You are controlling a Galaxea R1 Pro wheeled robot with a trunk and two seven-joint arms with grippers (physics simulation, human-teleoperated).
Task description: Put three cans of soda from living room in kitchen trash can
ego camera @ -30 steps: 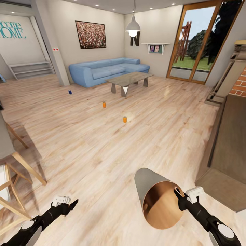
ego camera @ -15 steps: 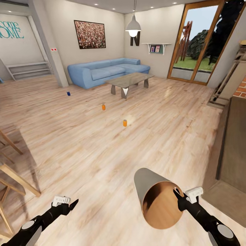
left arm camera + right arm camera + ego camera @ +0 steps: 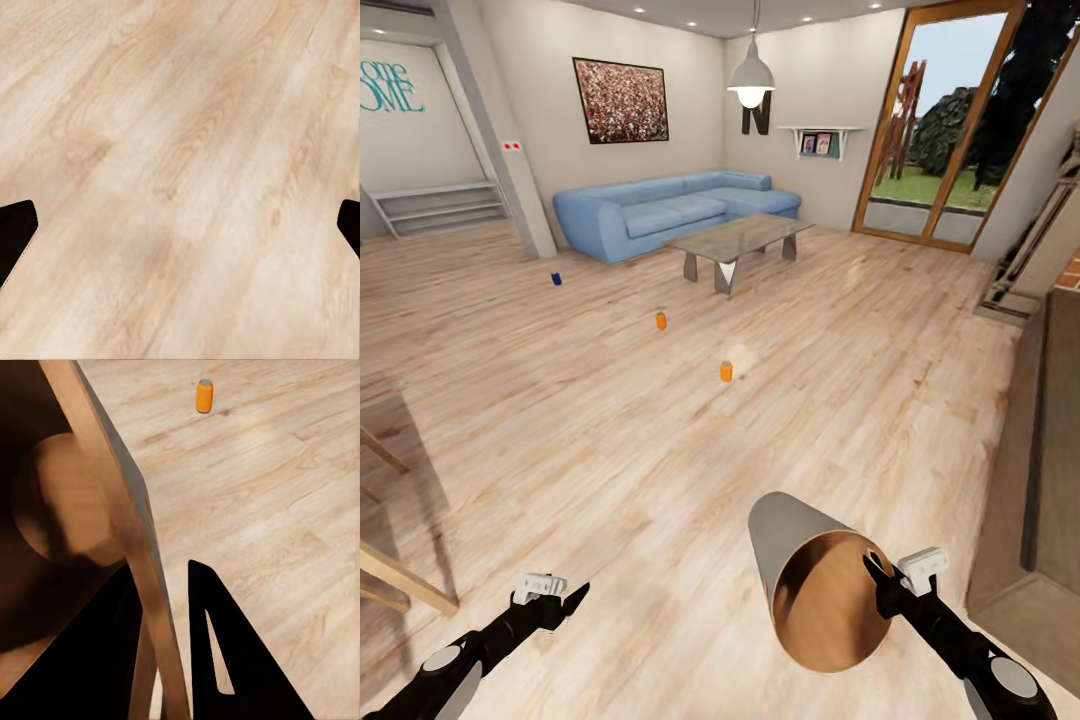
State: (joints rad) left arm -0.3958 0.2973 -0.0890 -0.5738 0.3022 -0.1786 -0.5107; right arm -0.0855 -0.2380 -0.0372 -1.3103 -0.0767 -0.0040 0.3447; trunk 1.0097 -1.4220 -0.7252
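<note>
Three soda cans stand upright on the wood floor ahead of me: an orange can [image 3: 726, 371] nearest, a second orange can [image 3: 660, 321] beyond it, and a dark blue can [image 3: 556, 279] farthest, to the left. The nearest orange can [image 3: 205, 395] also appears in the right wrist view. My right gripper [image 3: 880, 590] is shut on the rim of the grey trash can [image 3: 800, 560], which it holds tilted off the floor with its brown inside [image 3: 60, 502] facing me. One finger is inside the rim and one outside. My left gripper [image 3: 555, 600] hangs open over bare floor, holding nothing.
A light-blue corner sofa [image 3: 660, 210] and a glass-topped coffee table [image 3: 735, 240] stand behind the cans. Wood-framed glass doors [image 3: 930, 130] are at the back right. A dark cabinet side [image 3: 1050, 450] runs along my right, and wooden furniture legs [image 3: 390, 585] poke in at the left.
The whole view has shifted: I have rolled forward, so the cans sit lower and nearer, and the wooden furniture has slid off to the left. Both arms keep their pose.
</note>
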